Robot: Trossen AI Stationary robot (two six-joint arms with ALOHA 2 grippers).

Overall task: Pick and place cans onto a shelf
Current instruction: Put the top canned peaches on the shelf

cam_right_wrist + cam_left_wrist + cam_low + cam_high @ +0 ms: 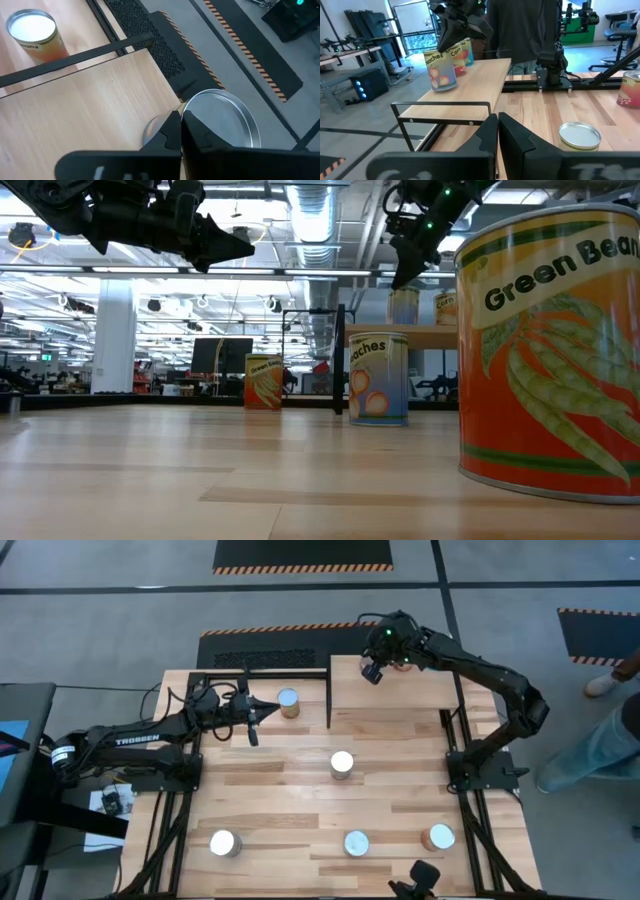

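My right gripper (372, 670) is shut and hangs over the light wood shelf (435, 690) at the table's far side. It is just above the silver lid of a can (220, 120) there. The left wrist view shows three cans on the shelf: Peaches (440, 70), Corn (460, 57) and a blue one (469, 52). My left gripper (262, 712) is shut and empty in the air, just left of a tan can (288, 702) standing on the table. Several more cans stand on the plank top: one in the middle (342, 764) and three near the front (225, 843) (356, 843) (440, 837). My right gripper's shut fingertips (176, 122) point down at the rim of the shelf can's lid (200, 107). I cannot tell whether they touch it. The can stands upright on the shelf.
A black metal frame (250, 675) stands on the far left of the table, beside the shelf's left edge. A black post (330, 700) marks that edge. A person (610, 740) stands beyond the table's right side.
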